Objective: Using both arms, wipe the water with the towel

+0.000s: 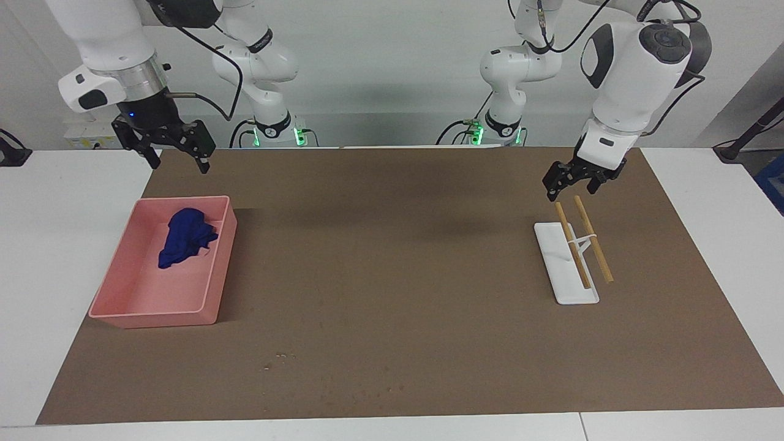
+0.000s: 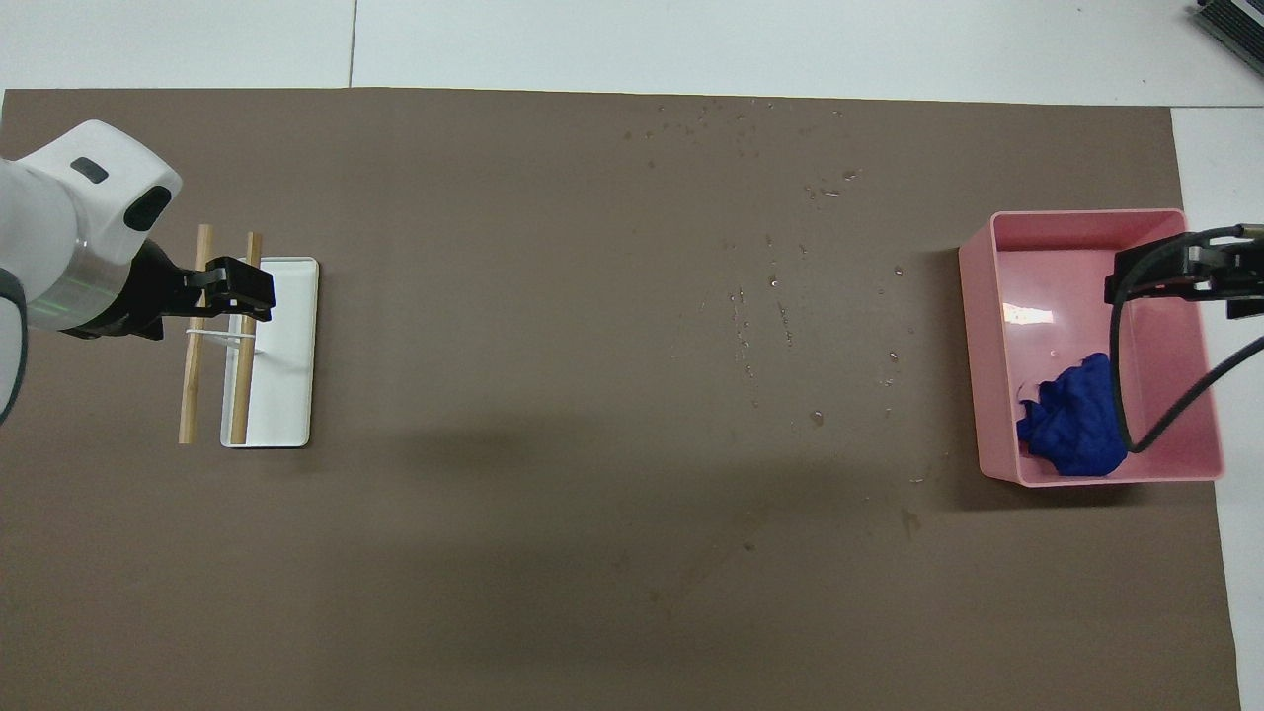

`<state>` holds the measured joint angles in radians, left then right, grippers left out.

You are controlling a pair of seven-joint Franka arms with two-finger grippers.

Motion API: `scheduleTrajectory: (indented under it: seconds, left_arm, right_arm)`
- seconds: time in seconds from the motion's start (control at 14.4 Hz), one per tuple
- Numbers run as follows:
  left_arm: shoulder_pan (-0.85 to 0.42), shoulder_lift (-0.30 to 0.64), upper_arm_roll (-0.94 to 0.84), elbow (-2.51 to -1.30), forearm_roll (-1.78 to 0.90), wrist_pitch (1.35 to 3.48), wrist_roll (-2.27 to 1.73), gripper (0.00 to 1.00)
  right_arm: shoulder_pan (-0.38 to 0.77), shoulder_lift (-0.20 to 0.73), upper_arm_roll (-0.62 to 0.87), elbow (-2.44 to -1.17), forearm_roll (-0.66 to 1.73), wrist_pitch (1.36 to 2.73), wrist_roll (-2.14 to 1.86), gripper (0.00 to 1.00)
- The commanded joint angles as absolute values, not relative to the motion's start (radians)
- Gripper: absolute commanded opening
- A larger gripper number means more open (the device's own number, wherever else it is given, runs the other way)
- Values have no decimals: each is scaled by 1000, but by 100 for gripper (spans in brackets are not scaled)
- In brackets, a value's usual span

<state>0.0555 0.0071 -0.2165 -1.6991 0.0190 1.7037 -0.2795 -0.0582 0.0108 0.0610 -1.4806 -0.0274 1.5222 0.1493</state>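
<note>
Brown table (image 1: 392,318); water (image 2: 780,316) barely shows mid-mat; towel (image 1: 185,237) bunched in tray (image 1: 153,312) below right pincer (image 1: 177,160), open, empty; left pincer (image 1: 572,190) empty over rack (image 1: 566,282), wide open.

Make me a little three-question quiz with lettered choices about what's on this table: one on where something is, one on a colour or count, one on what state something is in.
1. Where is the blue towel?
A. On the white stand
B. In the pink tray
C. Spread on the brown mat

2. How many wooden sticks sit on the white stand?
A. One
B. Two
C. Four

3. What is the right gripper doing?
A. Hanging open above the mat, near the tray
B. Clamping the towel
C. Pressing on the water drops

Answers: 1 B, the towel lies crumpled inside the tray. 2 B, two sticks lie side by side. 3 A, its fingers are apart and hold nothing.
</note>
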Motion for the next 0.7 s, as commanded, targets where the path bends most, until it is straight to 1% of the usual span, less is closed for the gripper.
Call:
scheduleTrajectory:
  seconds: [0.0,0.21,0.49,0.63]
  left_arm:
    - [57,-11,-199,-1631,38,1590,-275,100]
    - [69,-14,-196,-1566,41,1507,-267,100]
    - [71,-23,-195,-1586,40,1535,-267,100]
    - [90,-25,-192,-1589,40,1519,-264,100]
  right_arm:
    - [-69,35,63,-1430,-14,1457,152,100]
    - [-71,14,61,-1463,-12,1422,132,100]
    - [-61,8,63,-1476,-12,1420,143,100]
    - [-60,6,63,-1483,-12,1425,147,100]
